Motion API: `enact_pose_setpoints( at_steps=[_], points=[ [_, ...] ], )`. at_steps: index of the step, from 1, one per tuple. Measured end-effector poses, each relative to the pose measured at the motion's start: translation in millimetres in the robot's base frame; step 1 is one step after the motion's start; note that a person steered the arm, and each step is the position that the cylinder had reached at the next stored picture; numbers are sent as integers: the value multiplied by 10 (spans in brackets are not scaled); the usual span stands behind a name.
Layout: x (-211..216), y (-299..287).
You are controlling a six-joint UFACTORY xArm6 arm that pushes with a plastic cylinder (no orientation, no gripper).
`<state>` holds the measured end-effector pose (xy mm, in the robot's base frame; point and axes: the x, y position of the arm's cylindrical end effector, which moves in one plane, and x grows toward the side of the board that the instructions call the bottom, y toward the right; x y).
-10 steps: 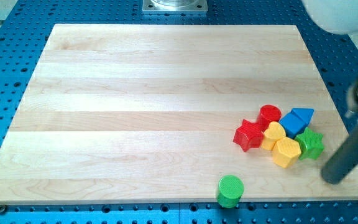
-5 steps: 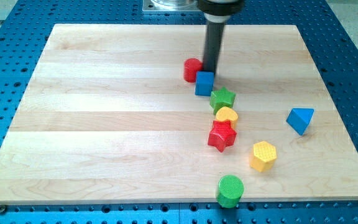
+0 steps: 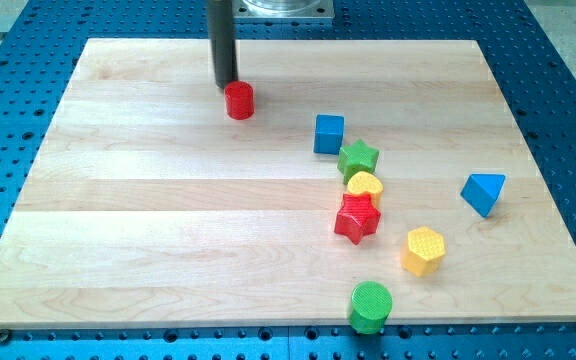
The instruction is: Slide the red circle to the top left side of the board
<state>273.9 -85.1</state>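
Observation:
The red circle is a short red cylinder standing on the wooden board, left of centre in the upper part. My tip is just above and to the left of it, close to or touching its upper-left edge. The dark rod rises straight up from there to the view's top.
A blue cube, green star, yellow heart and red star form a line right of centre. A yellow hexagon, blue triangle and green circle lie further right and below.
The red circle has slid left and slightly up, away from the blue cube. My tip has moved from the circle's right side to its upper left.

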Motion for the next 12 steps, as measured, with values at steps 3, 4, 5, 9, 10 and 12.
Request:
enact_pose_setpoints(
  at_steps=[3, 4, 5, 9, 10, 12],
  points=[
    [863, 956],
    [600, 71],
    [397, -722],
    [-31, -1656],
    [-47, -1630],
    [-137, -2118]
  ],
)
